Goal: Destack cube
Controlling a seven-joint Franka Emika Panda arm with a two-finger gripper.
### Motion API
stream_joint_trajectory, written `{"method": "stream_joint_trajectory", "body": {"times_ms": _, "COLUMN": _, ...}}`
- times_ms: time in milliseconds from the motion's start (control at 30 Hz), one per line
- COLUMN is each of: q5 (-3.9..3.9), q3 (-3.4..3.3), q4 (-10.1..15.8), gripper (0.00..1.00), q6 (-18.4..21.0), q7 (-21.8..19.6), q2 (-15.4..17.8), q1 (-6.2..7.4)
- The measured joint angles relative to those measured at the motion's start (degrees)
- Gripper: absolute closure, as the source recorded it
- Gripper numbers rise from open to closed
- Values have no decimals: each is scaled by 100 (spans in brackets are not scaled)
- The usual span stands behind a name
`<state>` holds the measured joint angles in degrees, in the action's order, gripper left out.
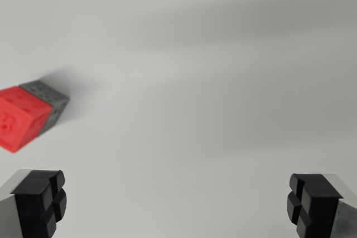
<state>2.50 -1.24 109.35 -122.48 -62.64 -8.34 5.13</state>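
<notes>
Black fingertips [42, 202] of the claw [177, 204] stand spread wide at the bottom corners, with nothing between them. Far toward the wrist view's left, a red cube [21, 117] sits stacked against a grey cube [47, 97] on the pale table [212, 82].

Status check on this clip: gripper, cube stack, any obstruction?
Gripper open, holding nothing. Red cube on grey cube, at the wrist view's left, outside the fingers. Nothing in the way.
</notes>
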Motion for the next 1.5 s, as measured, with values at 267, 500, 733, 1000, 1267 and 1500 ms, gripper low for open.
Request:
{"method": "stream_joint_trajectory", "body": {"times_ms": 267, "q5": 3, "q3": 19, "q4": 8, "gripper": 0, "q6": -64, "q7": -537, "q2": -129, "q1": 180}}
{"method": "stream_joint_trajectory", "body": {"times_ms": 500, "q5": 3, "q3": 29, "q4": 7, "gripper": 0, "q6": -133, "q7": -1050, "q2": -263, "q1": 362}}
{"method": "stream_joint_trajectory", "body": {"times_ms": 733, "q5": 3, "q3": 40, "q4": -17, "gripper": 0, "q6": -194, "q7": -1575, "q2": -414, "q1": 542}}
{"method": "stream_joint_trajectory", "body": {"times_ms": 1000, "q5": 3, "q3": 63, "q4": -93, "gripper": 0, "q6": -253, "q7": -2201, "q2": -622, "q1": 751}}
{"method": "stream_joint_trajectory", "body": {"times_ms": 1267, "q5": -23, "q3": 104, "q4": -221, "gripper": 0, "q6": -326, "q7": -2911, "q2": -898, "q1": 976}}
{"method": "stream_joint_trajectory", "body": {"times_ms": 1500, "q5": -73, "q3": 127, "q4": -368, "gripper": 0, "q6": -373, "q7": -3506, "q2": -1149, "q1": 1169}}
